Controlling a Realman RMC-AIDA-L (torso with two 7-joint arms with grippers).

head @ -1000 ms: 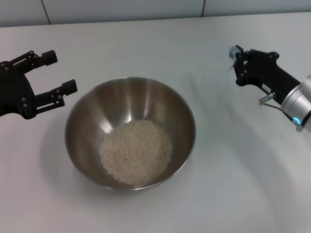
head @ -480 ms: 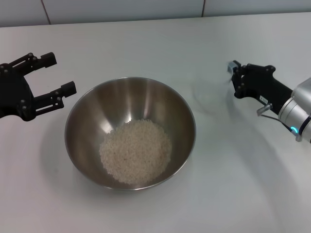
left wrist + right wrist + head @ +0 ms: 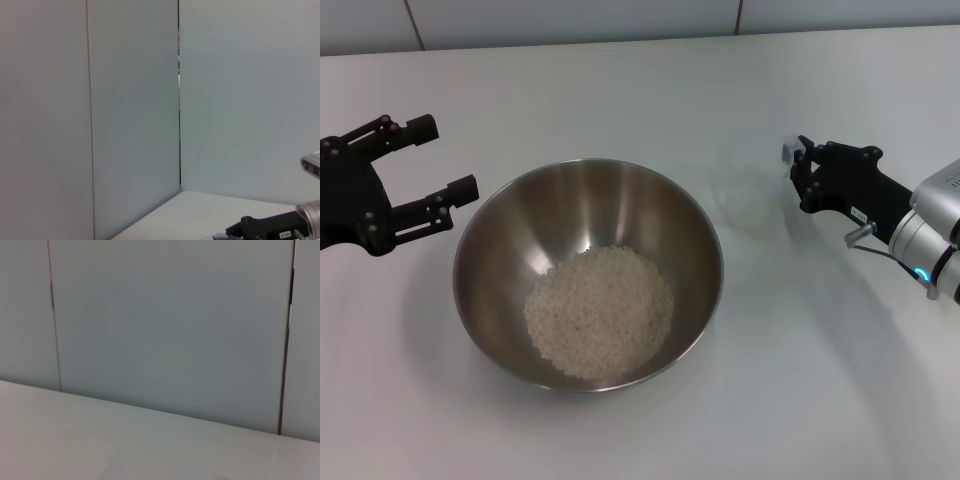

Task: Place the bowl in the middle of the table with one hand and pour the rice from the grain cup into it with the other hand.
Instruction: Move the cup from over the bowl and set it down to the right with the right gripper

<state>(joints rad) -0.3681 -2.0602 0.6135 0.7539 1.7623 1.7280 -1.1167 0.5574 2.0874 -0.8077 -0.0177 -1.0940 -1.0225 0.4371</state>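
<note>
The large steel bowl [image 3: 588, 272] stands in the middle of the white table [image 3: 620, 90]. A heap of rice [image 3: 600, 310] lies in its bottom. The clear grain cup [image 3: 746, 197] shows only faintly, upright on the table to the right of the bowl, and looks empty. My right gripper [image 3: 794, 172] holds the cup from its right. The right arm also shows in the left wrist view [image 3: 265, 227]. My left gripper [image 3: 440, 158] is open and empty, just left of the bowl's rim.
A tiled wall runs along the table's far edge [image 3: 570, 20] and fills both wrist views [image 3: 170, 325]. Bare tabletop lies in front of the bowl and behind it.
My right gripper has moved down and to the left, closer to the table and the bowl, and the cup has moved with it. My left gripper has drifted slightly down.
</note>
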